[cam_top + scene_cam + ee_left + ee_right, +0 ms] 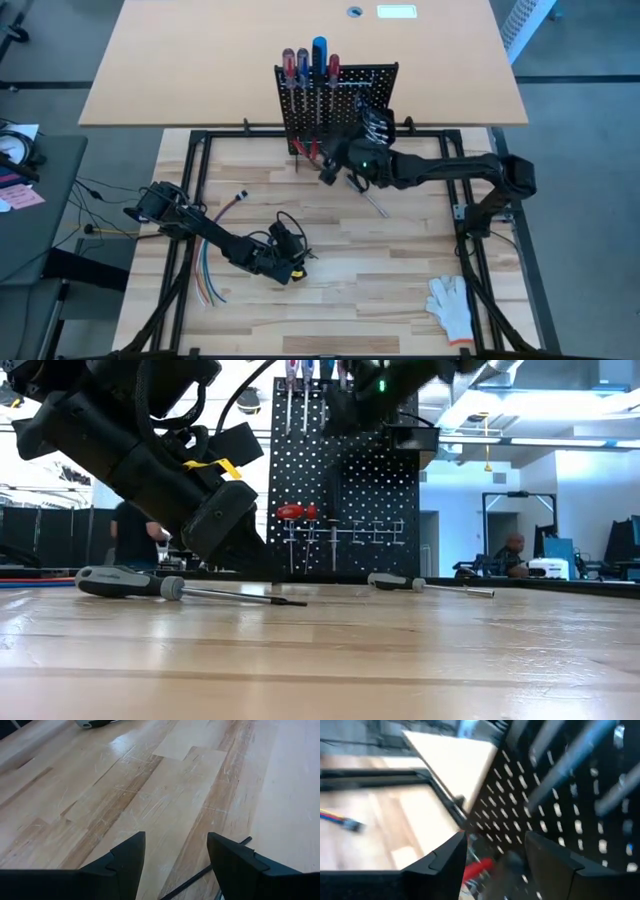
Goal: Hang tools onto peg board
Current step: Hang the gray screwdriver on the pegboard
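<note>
Tools are split between the peg board [335, 105] and the table [400, 290]: four screwdrivers [310, 62] with red and blue handles stand in a row along the board's top edge, red-handled pliers [297, 512] hang on its face, and a line of small silver wrenches [345, 535] hangs beside them, so the board is partly stocked. My right gripper [328, 168] is high in front of the board near the table's far edge; in the right wrist view the fingers [445, 865] stand apart with nothing between them, the board's holes and a red handle just beyond. I judge it to be empty at the board, though whether it is widening or closing I cannot tell from these views. My left gripper [285, 262] is low over the middle of the table, toward its near edge, fingers [127, 857] spread wide and empty, tilted down at the wood. A black-handled screwdriver [160, 586] lies flat just beside it; a dark shaft shows between the fingertips in the left wrist view, so I judge this arm is lined up to collect it. A second loose screwdriver [375, 203] lies flat nearer the board. Remaining work: both loose tools. Risk noted: a flat, round shaft may roll when pinched. The white glove [450, 303] at the near right corner and the coloured wires [208, 268] toward the left edge are not part of the job.
</note>
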Tool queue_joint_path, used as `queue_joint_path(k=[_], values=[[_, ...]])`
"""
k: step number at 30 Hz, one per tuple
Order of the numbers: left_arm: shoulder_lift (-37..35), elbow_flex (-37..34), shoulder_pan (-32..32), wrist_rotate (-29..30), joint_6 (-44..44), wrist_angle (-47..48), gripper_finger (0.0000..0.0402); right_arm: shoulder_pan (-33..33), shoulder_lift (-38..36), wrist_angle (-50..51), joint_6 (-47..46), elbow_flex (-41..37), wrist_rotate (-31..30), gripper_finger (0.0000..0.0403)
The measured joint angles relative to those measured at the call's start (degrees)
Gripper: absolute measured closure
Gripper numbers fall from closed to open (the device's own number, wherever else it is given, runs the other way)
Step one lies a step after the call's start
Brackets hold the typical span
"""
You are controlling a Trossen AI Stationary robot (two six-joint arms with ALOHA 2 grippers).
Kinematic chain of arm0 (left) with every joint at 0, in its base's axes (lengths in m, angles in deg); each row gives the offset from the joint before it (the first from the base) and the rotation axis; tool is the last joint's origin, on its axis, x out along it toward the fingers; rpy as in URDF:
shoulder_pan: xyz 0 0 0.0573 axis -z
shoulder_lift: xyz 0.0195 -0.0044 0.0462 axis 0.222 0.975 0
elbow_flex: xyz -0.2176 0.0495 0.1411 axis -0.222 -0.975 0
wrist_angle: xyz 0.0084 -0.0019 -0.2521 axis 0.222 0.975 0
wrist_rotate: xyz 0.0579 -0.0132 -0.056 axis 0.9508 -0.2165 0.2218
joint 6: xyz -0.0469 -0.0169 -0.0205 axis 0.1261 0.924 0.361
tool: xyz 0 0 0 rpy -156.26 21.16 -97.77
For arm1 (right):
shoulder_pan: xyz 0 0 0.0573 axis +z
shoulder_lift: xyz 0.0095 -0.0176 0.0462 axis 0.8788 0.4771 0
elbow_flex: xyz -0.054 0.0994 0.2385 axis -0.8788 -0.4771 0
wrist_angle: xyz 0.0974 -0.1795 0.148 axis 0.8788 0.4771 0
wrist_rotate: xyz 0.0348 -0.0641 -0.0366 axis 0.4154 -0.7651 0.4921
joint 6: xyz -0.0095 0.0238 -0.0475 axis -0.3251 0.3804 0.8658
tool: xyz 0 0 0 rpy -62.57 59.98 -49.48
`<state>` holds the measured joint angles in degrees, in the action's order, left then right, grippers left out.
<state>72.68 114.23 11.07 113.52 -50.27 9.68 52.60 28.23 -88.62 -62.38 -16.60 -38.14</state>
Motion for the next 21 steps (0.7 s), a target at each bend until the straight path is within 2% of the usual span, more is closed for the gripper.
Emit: queue_joint_path(k=[5,11,16,19,21], values=[[0.0,0.0,0.0,0.0,-0.1,0.0,0.0194,7.2,-0.7,10.6,2.9,3.4,0.7,0.0184],[0.0,0.0,0.0,-0.1,-0.1,0.0,0.0194,15.7,-0.7,21.9,2.1,3.8,0.8,0.0186],[0.0,0.0,0.0,-0.2,-0.1,-0.1,0.0194,19.2,0.2,33.1,-8.9,3.4,2.5,0.0185],[0.0,0.0,0.0,-0.2,0.0,-0.3,0.0194,18.4,0.3,40.2,-17.5,1.8,4.9,0.0176],[0.0,0.0,0.0,-0.3,0.0,-0.6,0.0194,16.8,0.2,40.9,-21.9,-0.9,7.2,0.0164]])
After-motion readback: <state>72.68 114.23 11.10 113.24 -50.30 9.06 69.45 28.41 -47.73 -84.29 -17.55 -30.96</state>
